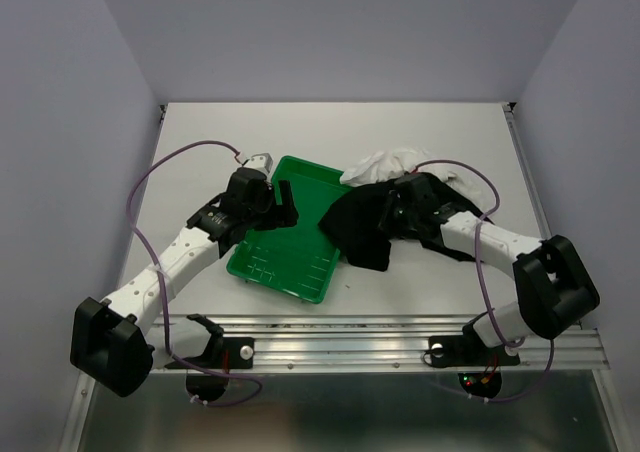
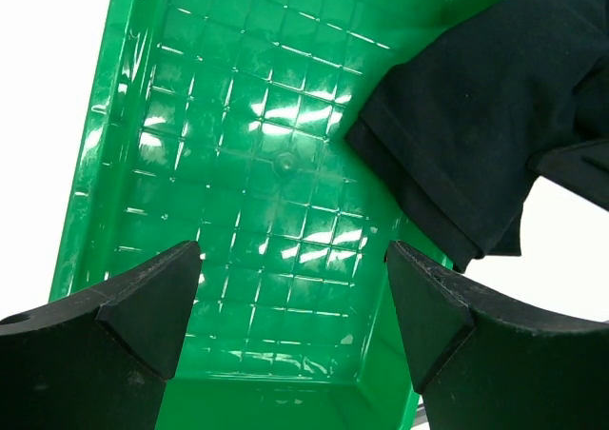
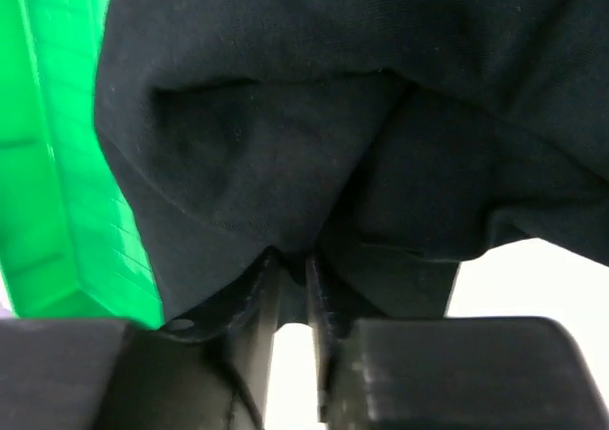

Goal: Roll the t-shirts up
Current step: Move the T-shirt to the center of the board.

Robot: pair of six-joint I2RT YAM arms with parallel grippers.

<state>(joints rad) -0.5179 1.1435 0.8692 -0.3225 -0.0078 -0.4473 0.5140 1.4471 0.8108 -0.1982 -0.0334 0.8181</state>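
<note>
We see the green tray (image 1: pixel 283 262) lying near the middle of the table (image 1: pixel 200 137), and the only thing reaching into it is the black t-shirt (image 1: pixel 360 230), whose hemmed edge hangs over the tray's 3 o'clock rim and covers a corner of the ribbed floor; the rest of that shirt lies bunched on the table at 3 o'clock from the tray. The white t-shirt (image 1: pixel 392 162) is crumpled at about 1 o'clock from the black one, touching it and partly tucked beneath it, and it lies outside the tray. The left gripper (image 1: pixel 281 203) hangs over the tray's middle, a little to the left, with its fingers (image 2: pixel 143 306) spread wide; in the left wrist view we see the green floor between them, and they grasp and touch nothing. The right gripper (image 3: pixel 292 276) sits in the middle of the black heap, its fingers (image 3: pixel 249 306) drawn almost together with only a thin slit between them, and we see a fold of black cloth gathered and pinched at their tips, with the tray wall at 9 o'clock
</note>
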